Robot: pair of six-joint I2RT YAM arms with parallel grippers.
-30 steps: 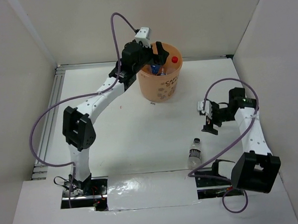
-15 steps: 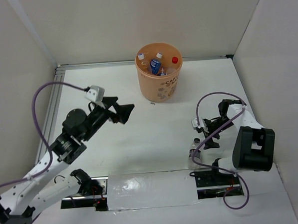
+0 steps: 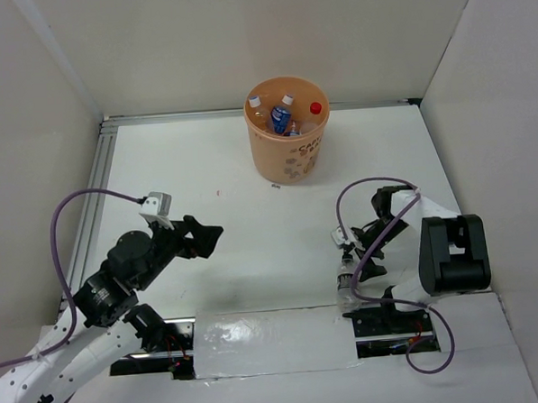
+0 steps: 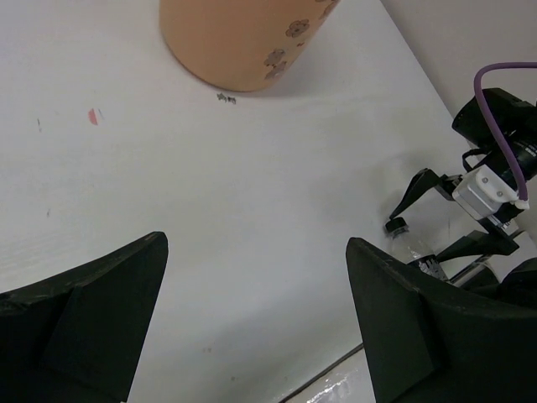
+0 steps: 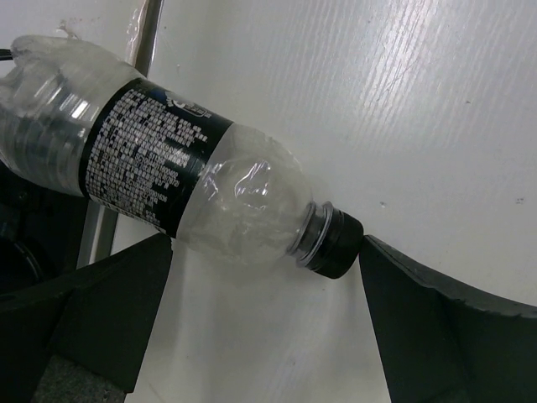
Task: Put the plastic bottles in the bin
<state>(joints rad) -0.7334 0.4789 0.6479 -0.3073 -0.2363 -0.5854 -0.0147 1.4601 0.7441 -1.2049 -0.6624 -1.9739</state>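
bottle [image 5: 180, 180] | clear, dented | black label, black cap | lying flat

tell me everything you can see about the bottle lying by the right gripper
The bottle is small, clear, dented thin plastic, with a black label of fine white print and a black cap on. It lies on its side on the white table near the front edge. The right gripper is open, a finger on each side, not clamping it.
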